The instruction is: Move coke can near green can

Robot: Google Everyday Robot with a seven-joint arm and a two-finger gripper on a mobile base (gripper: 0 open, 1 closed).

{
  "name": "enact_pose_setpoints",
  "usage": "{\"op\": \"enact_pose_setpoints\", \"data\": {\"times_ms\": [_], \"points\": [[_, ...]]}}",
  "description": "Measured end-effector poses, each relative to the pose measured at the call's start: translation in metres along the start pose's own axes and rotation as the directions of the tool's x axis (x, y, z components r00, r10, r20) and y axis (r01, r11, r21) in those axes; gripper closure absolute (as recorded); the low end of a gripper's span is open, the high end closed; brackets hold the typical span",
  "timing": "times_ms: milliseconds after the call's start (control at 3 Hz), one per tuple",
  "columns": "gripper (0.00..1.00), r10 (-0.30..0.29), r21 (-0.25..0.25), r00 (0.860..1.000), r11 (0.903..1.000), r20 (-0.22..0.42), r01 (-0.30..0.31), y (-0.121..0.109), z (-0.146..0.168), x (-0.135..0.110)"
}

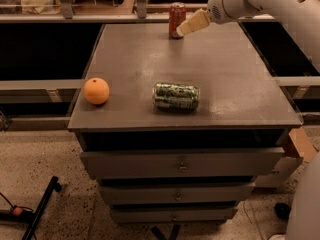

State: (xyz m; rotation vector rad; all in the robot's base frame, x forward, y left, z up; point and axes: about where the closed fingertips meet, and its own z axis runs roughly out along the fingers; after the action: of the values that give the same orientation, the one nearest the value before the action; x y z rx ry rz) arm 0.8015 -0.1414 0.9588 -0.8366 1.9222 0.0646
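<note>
Clock: I read the table top (215,64) as a dial, with twelve at its far edge and six at the edge nearest me
Coke can (176,18): stands upright at twelve o'clock, right on the far edge, red with a silver top
Green can (176,96): lies on its side at about six o'clock, a little back from the near edge, its ends facing three and nine
Between the cans: most of the top's depth; they are well apart
Gripper (186,28): pale beige, well above the top between twelve and one o'clock, just beside the coke can on its three o'clock side, tip slanting down toward the can's base
Claw's hold: it stands wide open; I cannot tell whether it touches the can or only comes close
Arm (260,1): white and thick, reaching in from two o'clock
Orange (96,91): round, at about eight o'clock near the left edge, apart from the green can
Drawers (180,163): stacked grey fronts under the top, all closed
</note>
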Motion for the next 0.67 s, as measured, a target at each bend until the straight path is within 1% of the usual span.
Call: {"op": "enact_pose_setpoints", "data": {"times_ms": [333,667], "points": [[0.00,0.026,-0.004,0.998,0.9997,0.053,-0.026,0.001,0.010,-0.003],[0.00,0.074,0.009,0.985,0.9970,0.156,-0.077,-0.008,0.028,-0.014]]}}
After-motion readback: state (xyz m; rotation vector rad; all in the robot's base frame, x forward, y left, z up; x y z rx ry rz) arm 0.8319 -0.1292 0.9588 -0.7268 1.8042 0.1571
